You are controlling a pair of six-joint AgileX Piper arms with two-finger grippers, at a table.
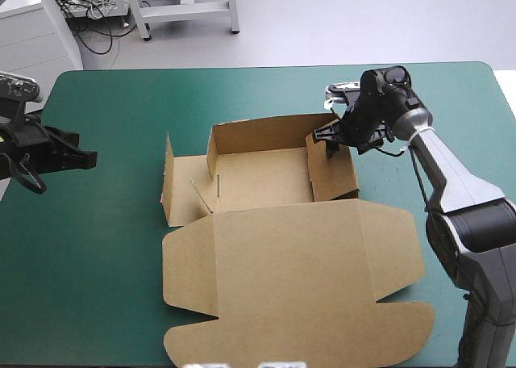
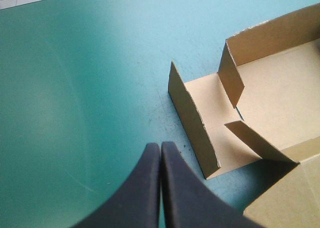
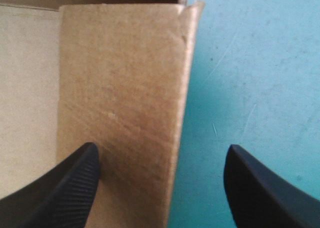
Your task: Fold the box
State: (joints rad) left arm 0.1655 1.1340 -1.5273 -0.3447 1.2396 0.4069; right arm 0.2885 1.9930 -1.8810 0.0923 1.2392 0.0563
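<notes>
The box (image 1: pixel 282 223) lies in the middle of the table, on the teal-green cover (image 1: pixel 89 255). Nearest is its lid (image 1: pixel 290 279), flat and spread wide, with its front flap reaching almost to the table's near edge. Bare cover shows on both sides of the lid, with more of it on the left.

Beyond the lid sits the open tray, with its right wall (image 1: pixel 334 170) and far wall (image 1: pixel 258 132) raised. The left wall (image 1: pixel 168 178) also stands upright, but out from the tray, with a flat panel of board between them. A small flap (image 1: pixel 201 194) leans at a slant by the tray's near left corner. Behind the far wall, a broad strip of open cover runs to the table's far edge.

The left gripper (image 1: pixel 89 158) hangs over bare cover near the table's left edge, well apart from the box. Its fingers are pressed together into one point and hold nothing; the left wall is ahead of them.

The right gripper (image 1: pixel 329 142) is at the far end of the right wall, with its fingers (image 3: pixel 75 188) spread wide. They straddle the wall: one is inside the tray, close against the wall's inner face, and the other is outside over bare cover, clear of the board. Whether the inner finger presses on the wall cannot be told.
</notes>
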